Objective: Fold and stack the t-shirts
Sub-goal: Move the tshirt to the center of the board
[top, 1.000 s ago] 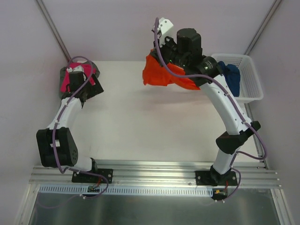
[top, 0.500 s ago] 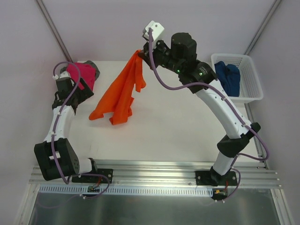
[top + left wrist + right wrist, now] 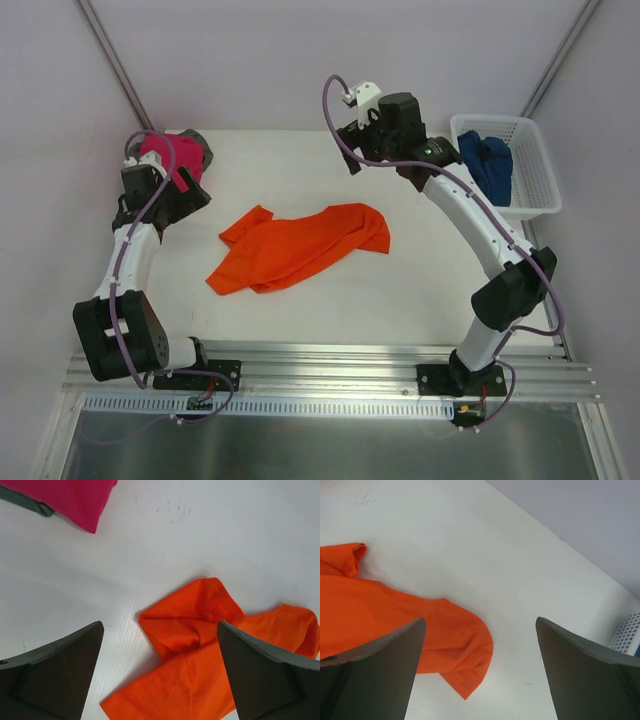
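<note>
The bright orange t-shirt (image 3: pixel 300 248) lies crumpled and loosely spread in the middle of the table, free of both grippers. My right gripper (image 3: pixel 352 132) hangs open above the table's back, up and right of the shirt. In the right wrist view its fingers (image 3: pixel 380 665) frame the shirt's right end (image 3: pixel 395 625) with nothing between them. My left gripper (image 3: pixel 188 196) stands open at the left, with the shirt's left end (image 3: pixel 210 645) ahead of it. The magenta t-shirt (image 3: pixel 170 155) lies folded on the grey one (image 3: pixel 203 148) at the back left. The dark blue t-shirt (image 3: pixel 488 165) sits in the basket.
The white lattice basket (image 3: pixel 530 205) stands at the table's right back edge, and its corner (image 3: pixel 627 632) shows in the right wrist view. The folded magenta corner (image 3: pixel 65 497) and grey edge (image 3: pixel 25 502) lie beyond my left gripper.
My right gripper opened and let go of the orange t-shirt, which dropped from hanging onto the table. The right arm drew back to the right. The left arm barely moved beside the magenta shirt.
</note>
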{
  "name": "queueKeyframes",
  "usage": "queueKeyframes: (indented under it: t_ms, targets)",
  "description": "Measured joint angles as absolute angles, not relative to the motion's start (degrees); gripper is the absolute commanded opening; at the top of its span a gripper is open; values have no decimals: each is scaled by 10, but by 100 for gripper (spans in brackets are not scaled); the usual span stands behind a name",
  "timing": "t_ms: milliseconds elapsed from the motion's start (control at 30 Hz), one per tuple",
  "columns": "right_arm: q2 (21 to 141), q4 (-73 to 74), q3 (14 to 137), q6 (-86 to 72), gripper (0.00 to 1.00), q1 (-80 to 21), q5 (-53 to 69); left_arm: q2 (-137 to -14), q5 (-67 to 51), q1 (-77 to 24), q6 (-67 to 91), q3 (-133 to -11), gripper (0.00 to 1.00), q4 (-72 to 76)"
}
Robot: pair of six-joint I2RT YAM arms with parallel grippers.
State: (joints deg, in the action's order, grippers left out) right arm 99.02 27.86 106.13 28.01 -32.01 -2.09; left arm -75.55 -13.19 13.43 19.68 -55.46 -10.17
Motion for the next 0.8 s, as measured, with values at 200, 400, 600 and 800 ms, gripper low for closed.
queueKeyframes:
  t_ms: [200, 400, 600, 800]
  targets:
    - [997, 320, 1062, 255, 97, -324, 53, -816, -182, 100, 157, -602, 99, -135]
    - [1110, 397, 1164, 240, 97, -327, 115, -900, -211, 54, 119, -655, 98, -166]
    - [1230, 476, 1256, 235, 97, -324, 147, -956, -264, 22, 90, -701, 81, -188]
    - [1232, 497, 1251, 213, 97, -319, 160, -994, -286, 15, 76, -710, 65, -190]
